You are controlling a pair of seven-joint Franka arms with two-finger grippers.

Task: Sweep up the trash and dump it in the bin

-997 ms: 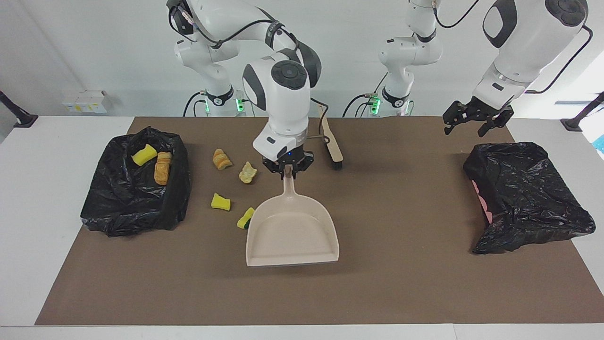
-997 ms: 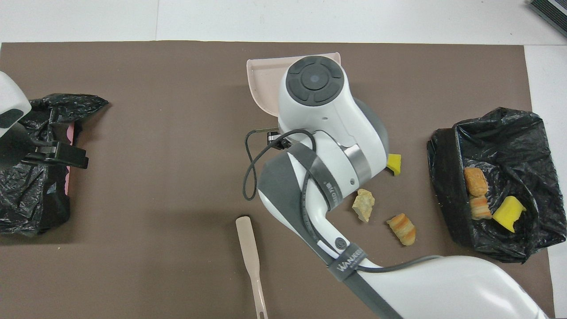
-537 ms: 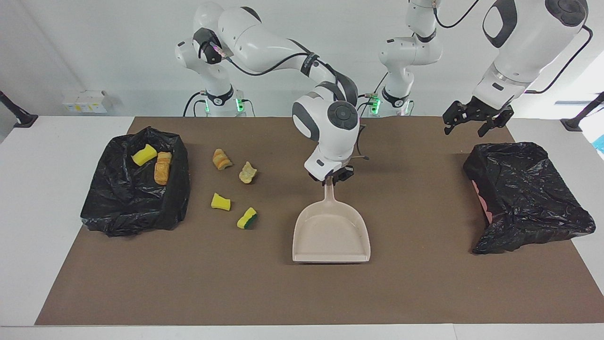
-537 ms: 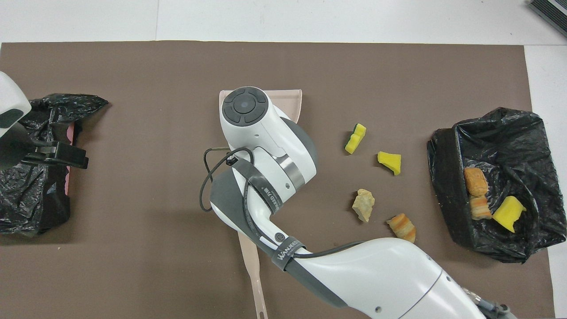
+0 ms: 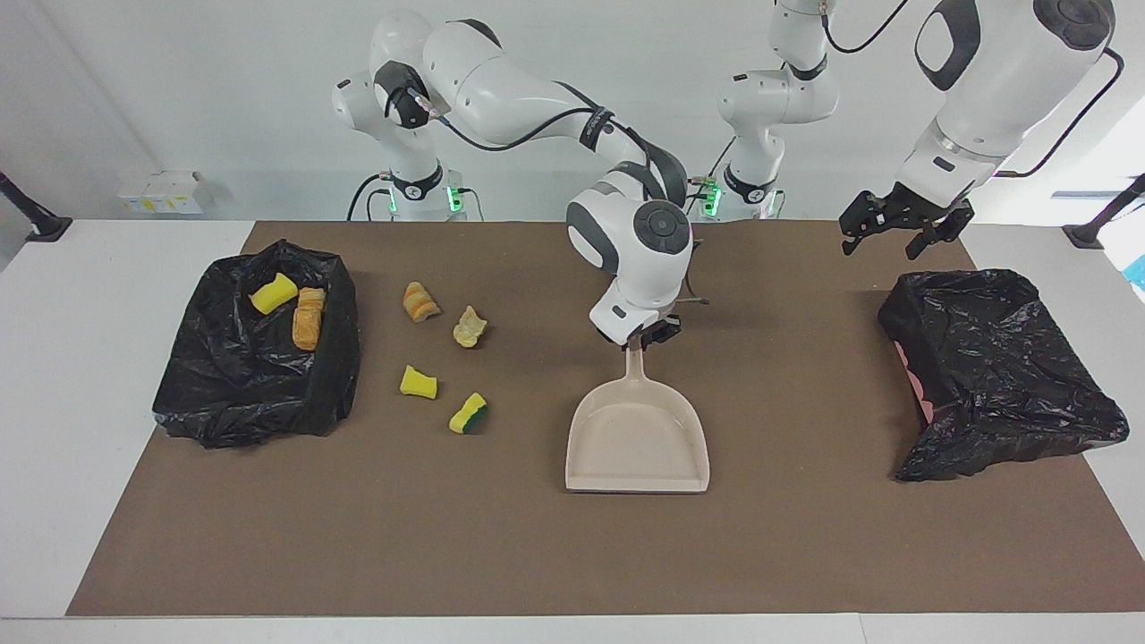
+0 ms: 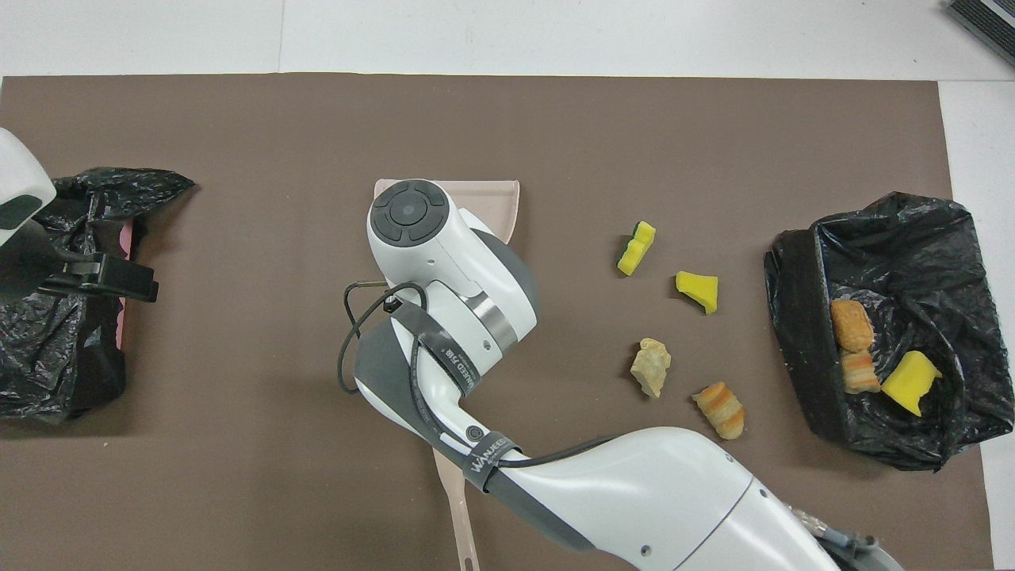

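Observation:
My right gripper (image 5: 637,338) is shut on the handle of the beige dustpan (image 5: 637,438), whose mouth points away from the robots near the mat's middle. In the overhead view the arm covers most of the dustpan (image 6: 507,208). Several trash scraps lie loose toward the right arm's end: a yellow-green sponge (image 5: 469,413) (image 6: 637,247), a yellow sponge (image 5: 418,383) (image 6: 699,290), a pale lump (image 5: 469,326) (image 6: 652,366) and an orange bread lump (image 5: 420,301) (image 6: 720,408). The black-bagged bin (image 5: 259,385) (image 6: 793,317) beside them holds three scraps. My left gripper (image 5: 903,231) (image 6: 99,274) hangs open over the mat's other end.
A second black-bagged bin (image 5: 993,376) (image 6: 47,341) sits at the left arm's end, under the waiting left arm. The beige brush handle (image 6: 456,507) lies near the robots, partly under the right arm. The brown mat (image 5: 805,555) covers the table.
My right arm has carried the dustpan sideways, away from the scraps and toward the left arm's end. The yellow-green sponge beside it is now uncovered. The left arm has not moved.

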